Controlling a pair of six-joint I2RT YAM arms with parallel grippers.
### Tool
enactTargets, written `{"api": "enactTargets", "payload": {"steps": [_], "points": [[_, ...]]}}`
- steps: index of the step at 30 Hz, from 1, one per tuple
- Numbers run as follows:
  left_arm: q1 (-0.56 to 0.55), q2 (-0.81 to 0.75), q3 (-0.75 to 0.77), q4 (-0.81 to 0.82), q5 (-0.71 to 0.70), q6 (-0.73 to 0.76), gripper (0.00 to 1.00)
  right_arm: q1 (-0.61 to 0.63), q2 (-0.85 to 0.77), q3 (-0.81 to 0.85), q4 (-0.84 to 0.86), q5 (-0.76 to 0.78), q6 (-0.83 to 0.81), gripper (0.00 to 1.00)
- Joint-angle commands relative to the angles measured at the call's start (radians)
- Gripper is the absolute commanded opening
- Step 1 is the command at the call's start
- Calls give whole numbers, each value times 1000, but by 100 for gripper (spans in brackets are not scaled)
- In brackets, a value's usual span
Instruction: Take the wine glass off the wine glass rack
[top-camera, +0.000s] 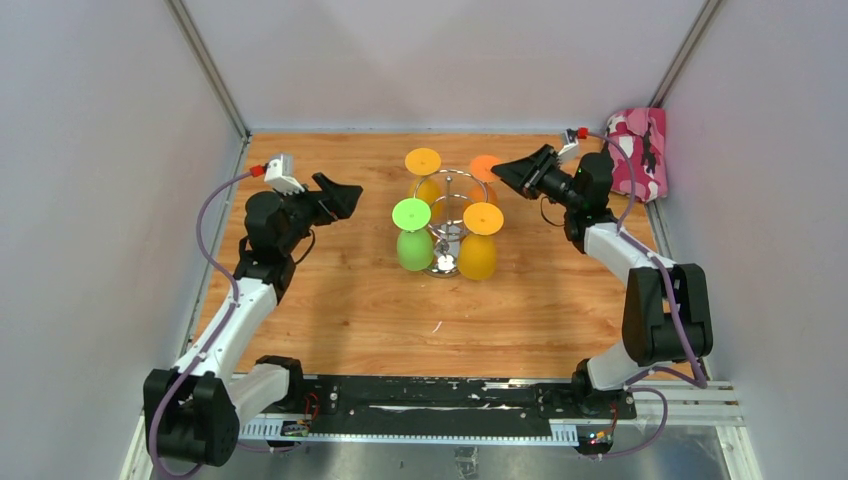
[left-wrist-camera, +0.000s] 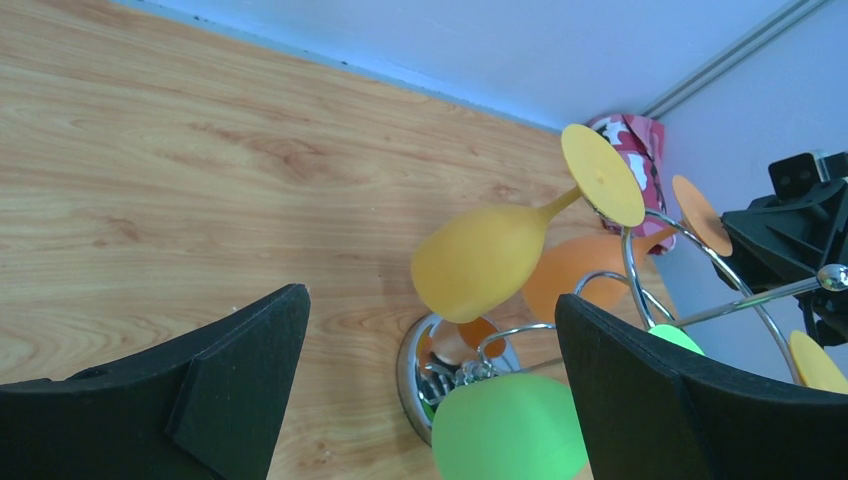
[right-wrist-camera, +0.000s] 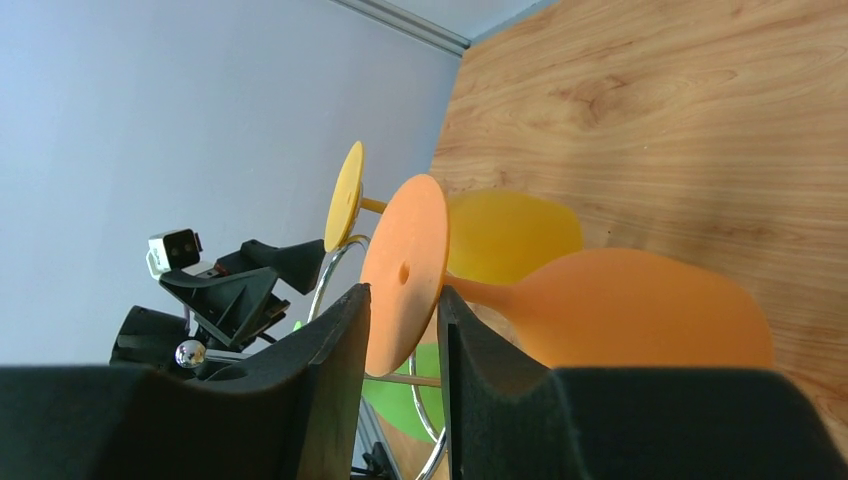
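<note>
The chrome wine glass rack (top-camera: 457, 180) stands mid-table with several plastic wine glasses hanging upside down from it. The orange wine glass (top-camera: 485, 167) hangs at the back right. My right gripper (top-camera: 508, 172) is at its round foot. In the right wrist view the fingers (right-wrist-camera: 340, 330) stand on either side of the foot disc (right-wrist-camera: 405, 250), wider apart than the thin disc, so the right gripper (right-wrist-camera: 405, 290) is open around it. The bowl (right-wrist-camera: 640, 310) hangs to the right. My left gripper (top-camera: 350, 195) is wide open, left of the rack, holding nothing. It (left-wrist-camera: 432, 295) faces the rack's upper part.
A green glass (top-camera: 413, 245) and a yellow glass (top-camera: 478, 255) hang at the rack's front, another yellow one (top-camera: 424, 162) at the back left. A pink patterned bag (top-camera: 640, 150) lies in the back right corner. Walls enclose the table on three sides.
</note>
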Motion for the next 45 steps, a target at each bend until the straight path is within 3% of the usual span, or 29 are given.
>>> {"api": "enactTargets", "payload": {"steps": [1,5,10,17,30,35,45], "points": [[8,-24,-11,6,18,17,100,10,-9,4,47,8,6,35],[7,-24,-11,6,21,18,100,9,-13,2,31,19,-4,33],[8,-26,-11,6,19,18,100,8,-10,8,5,29,-18,18],[7,-26,-7,6,33,20,100,5,-8,-6,0,53,-23,10],[8,-37,-3,6,48,27,100,4,2,16,23,85,20,9],[8,-34,-2,6,50,30,100,2,5,28,1,118,22,0],[8,-36,-2,-2,52,37,100,-1,6,45,-18,112,63,0]]}}
